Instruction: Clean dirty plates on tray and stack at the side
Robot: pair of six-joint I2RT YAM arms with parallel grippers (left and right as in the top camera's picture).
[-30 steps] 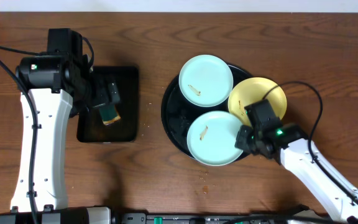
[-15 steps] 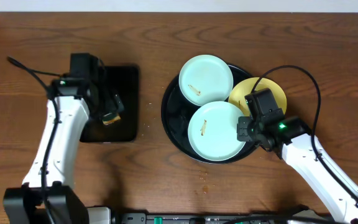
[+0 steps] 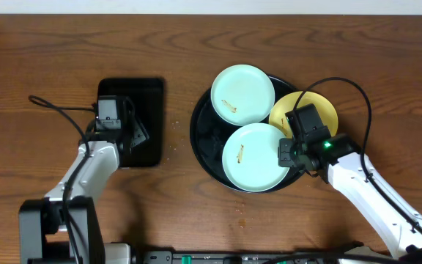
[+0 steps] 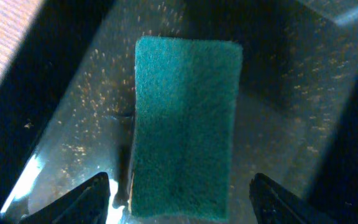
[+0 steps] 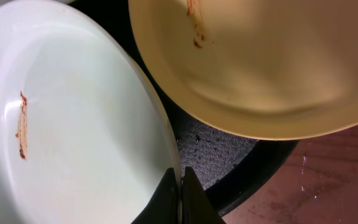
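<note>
Step in hand: pickup. Right end effector (image 5: 180, 186) pinches the rim of the mint plate (image 5: 73, 124), which lies left of it on the tray (image 3: 204, 139). Left end effector (image 4: 185, 198) hangs spread over the sponge (image 4: 185, 124). Next, we judge, it must close squarely on the sponge.

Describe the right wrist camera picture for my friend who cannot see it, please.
The robot's right hand pinches the rim of a pale blue plate marked with a brown streak. Beside it sits a yellow plate with a small reddish smear, both over a black tray, with wooden table showing at the bottom right.
</note>
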